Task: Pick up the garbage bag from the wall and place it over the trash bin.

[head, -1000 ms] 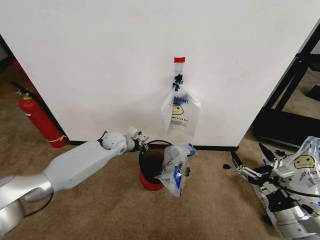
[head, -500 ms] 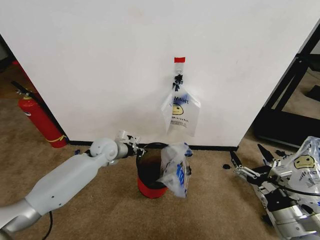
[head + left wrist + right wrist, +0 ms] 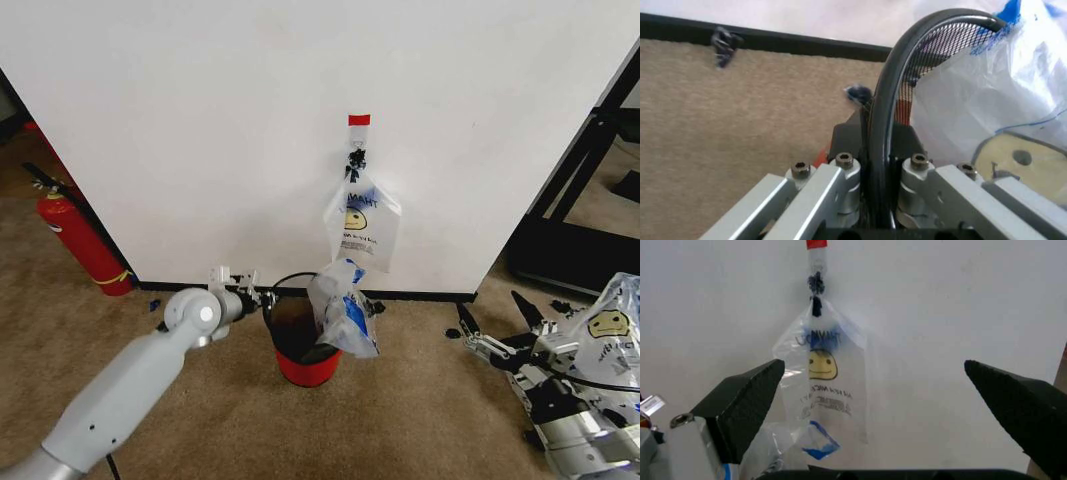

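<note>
The trash bin (image 3: 298, 345), black mesh with a red base, stands on the carpet just in front of the wall (image 3: 200, 120). My left gripper (image 3: 260, 297) is shut on the near-left part of its rim; the left wrist view shows the rim (image 3: 888, 115) clamped between the fingers (image 3: 843, 172). The garbage bag (image 3: 343, 308) lies crumpled over the bin's right rim and hangs down its outside, also showing as the bag (image 3: 987, 95) beside the mesh. My right gripper (image 3: 492, 318) hovers open and empty at the low right, well clear of the bin.
A flat smiley bag (image 3: 362, 222) dangles from the black hook (image 3: 355, 157) under a red tape mark (image 3: 359, 119); this bag (image 3: 823, 390) faces the right gripper (image 3: 873, 370). A red fire extinguisher (image 3: 78, 240) stands left. A heap of like bags (image 3: 612, 335) lies right, near a black frame (image 3: 580, 160).
My left arm swung left while holding the rim, and the tilted bin came upright. The garbage bag stayed draped over the bin's right rim, moving with the bin.
</note>
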You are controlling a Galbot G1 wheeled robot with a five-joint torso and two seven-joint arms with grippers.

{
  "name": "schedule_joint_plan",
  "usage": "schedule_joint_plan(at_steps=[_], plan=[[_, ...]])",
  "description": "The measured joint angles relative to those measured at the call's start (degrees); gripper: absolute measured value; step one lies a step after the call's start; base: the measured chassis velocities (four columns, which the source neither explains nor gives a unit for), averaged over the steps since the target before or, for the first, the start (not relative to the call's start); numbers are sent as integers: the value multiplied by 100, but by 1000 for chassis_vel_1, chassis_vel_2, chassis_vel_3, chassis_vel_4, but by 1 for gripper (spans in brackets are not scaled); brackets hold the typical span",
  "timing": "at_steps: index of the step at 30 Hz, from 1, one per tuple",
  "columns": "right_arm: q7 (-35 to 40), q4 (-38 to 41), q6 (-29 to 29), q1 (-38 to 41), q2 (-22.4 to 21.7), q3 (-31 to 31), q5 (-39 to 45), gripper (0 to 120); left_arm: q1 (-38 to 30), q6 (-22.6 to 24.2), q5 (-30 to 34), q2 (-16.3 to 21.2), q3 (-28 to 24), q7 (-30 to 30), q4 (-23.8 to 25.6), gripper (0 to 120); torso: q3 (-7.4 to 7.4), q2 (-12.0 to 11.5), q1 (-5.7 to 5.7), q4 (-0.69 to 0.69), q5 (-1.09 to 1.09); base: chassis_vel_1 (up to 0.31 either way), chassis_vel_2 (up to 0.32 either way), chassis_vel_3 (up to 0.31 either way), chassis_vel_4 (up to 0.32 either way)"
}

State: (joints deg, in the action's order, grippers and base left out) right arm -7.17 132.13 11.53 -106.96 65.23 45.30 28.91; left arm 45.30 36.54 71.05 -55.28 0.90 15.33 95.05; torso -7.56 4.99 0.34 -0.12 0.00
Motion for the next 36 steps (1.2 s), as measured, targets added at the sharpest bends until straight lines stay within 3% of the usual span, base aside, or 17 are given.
schedule_joint_plan(at_steps=[7,19,31,36], plan=[[-13,30,15,-124,56,-42,-77,100,258,-267,-399,-320,-48,-154,-3,4,0,0,0,-1,0,0,0,0,0],[-21,-53,87,-68,209,-60,-76,100,358,-435,-868,-387,-104,-263,-332,4,0,0,0,0,0,0,0,0,0],[-15,-70,86,-41,265,-62,-76,100,429,-451,-911,-414,-28,-418,-456,4,0,0,0,0,0,0,0,0,0],[-12,-56,85,-53,250,-35,-62,100,533,-414,-924,-339,99,-603,-354,20,-1,0,0,-1,-3,0,0,0,0]])
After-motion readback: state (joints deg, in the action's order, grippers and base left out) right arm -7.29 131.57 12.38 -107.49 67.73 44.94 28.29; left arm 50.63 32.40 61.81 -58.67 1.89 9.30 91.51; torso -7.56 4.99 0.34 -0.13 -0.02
